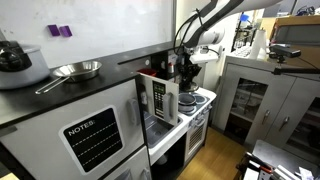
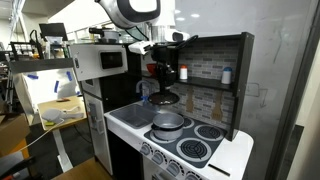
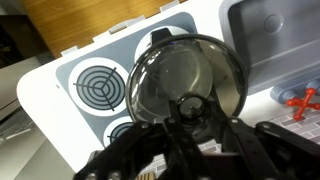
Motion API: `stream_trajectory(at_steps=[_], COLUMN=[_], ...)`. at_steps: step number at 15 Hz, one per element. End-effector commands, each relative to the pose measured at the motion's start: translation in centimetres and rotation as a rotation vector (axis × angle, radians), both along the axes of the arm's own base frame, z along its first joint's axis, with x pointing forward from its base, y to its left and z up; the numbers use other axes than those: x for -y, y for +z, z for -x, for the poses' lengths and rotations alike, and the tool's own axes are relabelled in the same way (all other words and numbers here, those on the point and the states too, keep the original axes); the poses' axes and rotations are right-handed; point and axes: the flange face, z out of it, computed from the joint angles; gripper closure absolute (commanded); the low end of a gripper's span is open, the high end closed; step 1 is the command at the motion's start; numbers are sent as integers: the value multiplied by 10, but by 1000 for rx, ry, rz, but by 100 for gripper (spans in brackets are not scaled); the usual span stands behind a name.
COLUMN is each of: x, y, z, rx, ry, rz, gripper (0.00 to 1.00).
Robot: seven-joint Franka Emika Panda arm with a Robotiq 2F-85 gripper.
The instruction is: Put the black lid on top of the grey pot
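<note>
My gripper point(image 2: 165, 80) is shut on the knob of the black lid point(image 2: 165, 98) and holds it in the air, level. The grey pot point(image 2: 168, 121) stands on a burner of the white toy stove point(image 2: 215, 150), just below and slightly nearer the camera than the lid. In the wrist view the glass-centred lid point(image 3: 185, 70) fills the middle, with my fingers point(image 3: 190, 115) closed round its knob; the pot shows through it. In an exterior view the gripper point(image 1: 185, 68) hangs over the stove top point(image 1: 200, 100).
A spiral burner point(image 3: 100, 85) lies left of the lid. A grey sink point(image 3: 270, 25) and a red tap handle point(image 3: 300, 100) are at the right. The stove's back panel and shelf point(image 2: 220, 70) rise close behind the gripper. A pan point(image 1: 75, 70) sits on a dark counter.
</note>
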Motion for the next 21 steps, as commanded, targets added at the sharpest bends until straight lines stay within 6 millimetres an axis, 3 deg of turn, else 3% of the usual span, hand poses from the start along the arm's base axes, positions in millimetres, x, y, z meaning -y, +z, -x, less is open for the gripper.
stream_trajectory(at_steps=[1,21], x=[2,6], y=[-6,-66], z=[-1,5], rx=[0,20], ry=[-1,-33], rz=[-5,-51], gripper=[92,92])
